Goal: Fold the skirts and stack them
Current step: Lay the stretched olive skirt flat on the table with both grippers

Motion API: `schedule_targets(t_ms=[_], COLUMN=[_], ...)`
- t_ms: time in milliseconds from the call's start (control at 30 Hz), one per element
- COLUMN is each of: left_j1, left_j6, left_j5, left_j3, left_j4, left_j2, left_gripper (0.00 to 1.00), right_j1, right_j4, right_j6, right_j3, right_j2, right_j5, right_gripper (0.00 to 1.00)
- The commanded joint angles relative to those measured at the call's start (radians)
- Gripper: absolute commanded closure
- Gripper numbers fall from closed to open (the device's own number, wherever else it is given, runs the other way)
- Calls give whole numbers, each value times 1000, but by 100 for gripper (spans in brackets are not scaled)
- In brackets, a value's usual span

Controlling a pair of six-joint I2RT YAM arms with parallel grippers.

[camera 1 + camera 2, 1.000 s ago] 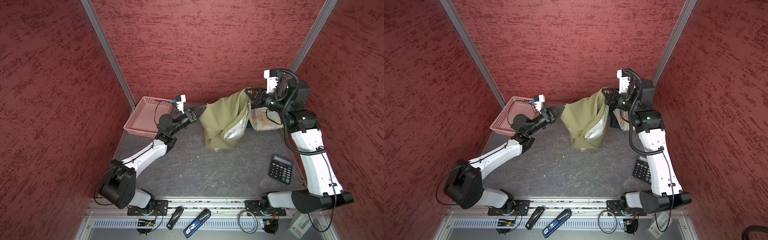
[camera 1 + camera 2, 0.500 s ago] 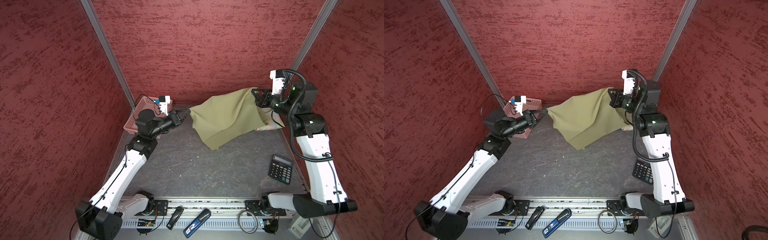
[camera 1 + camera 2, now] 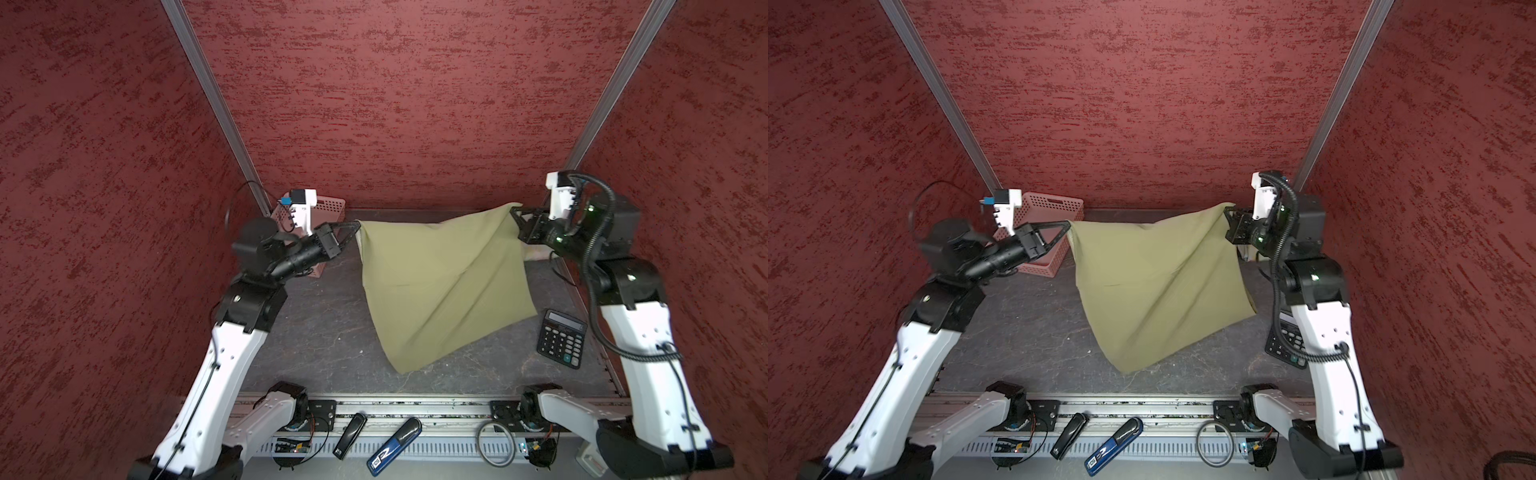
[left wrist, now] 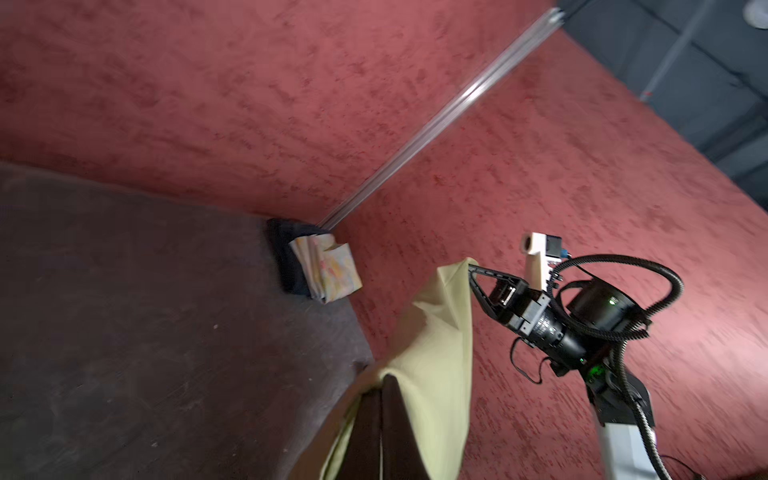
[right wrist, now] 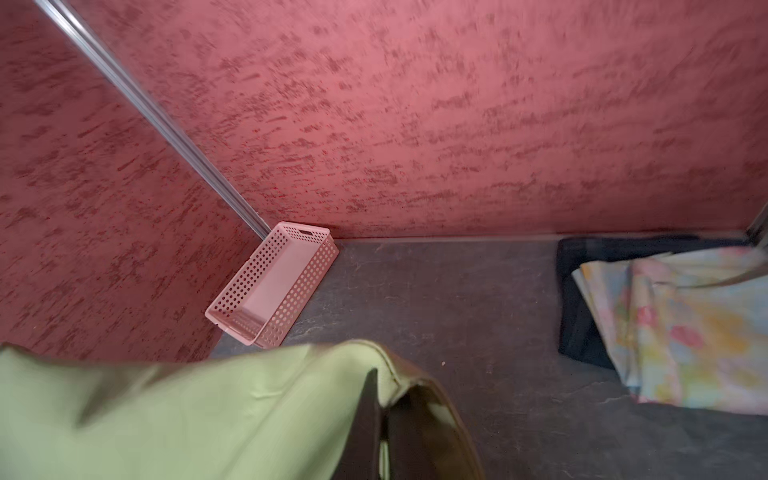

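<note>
The olive green skirt (image 3: 436,282) (image 3: 1154,282) hangs spread in the air between my two grippers, and its lowest corner dips toward the front of the table. My left gripper (image 3: 358,226) (image 3: 1068,226) (image 4: 384,380) is shut on its left top corner. My right gripper (image 3: 515,212) (image 3: 1227,212) (image 5: 380,374) is shut on the right top corner. The folded floral skirt (image 5: 685,324) (image 4: 332,270) lies on the dark blue denim skirt (image 5: 582,299) (image 4: 286,257) in the back right corner, mostly hidden in both top views.
A pink perforated basket (image 3: 328,205) (image 3: 1046,208) (image 5: 274,286) stands at the back left corner behind my left gripper. A black calculator (image 3: 561,338) lies on the right side of the table beside my right arm. Red walls close in three sides.
The arms have drawn apart, the left gripper going left and the right one right. The olive skirt went from a bunched heap to a stretched sheet that now hides the folded pile.
</note>
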Motion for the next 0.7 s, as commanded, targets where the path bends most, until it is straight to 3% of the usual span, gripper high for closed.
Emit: schedule_targets(t_ms=[0,133,200,233,267,367,400,500,667], left_j1=[49,75,77,81,82,72,63,29,-63], left_j6=[31,37,50,38,26,59,92,191,294], left_j5=[31,66,55,54,38,-16,-39,-91,-191], left_j3=[-56,33,106,137,160,284,329,431,381], left_j4=[121,244,272,304,342,274,224,82,-53], left_j2=[246,618,777,834,869,892,886,850,728], left_gripper=[100,100,84,56,38,15,8,4,4], right_j1=[-25,-44,-47,-49,-51,-61,-62,-61,-61], right_j4=[224,411,489,517,504,462,442,326,169], right_j6=[80,81,80,77,72,72,62,15,-16], right_j3=[-136,-165,-160,-150,-119,-43,-28,13,-63], right_j2=[174,417,513,556,597,636,629,583,442], right_j5=[-71,-86,-90,-80,-66,-37,-10,96,192], right_gripper=[100,100,97,84,68,30,23,6,5])
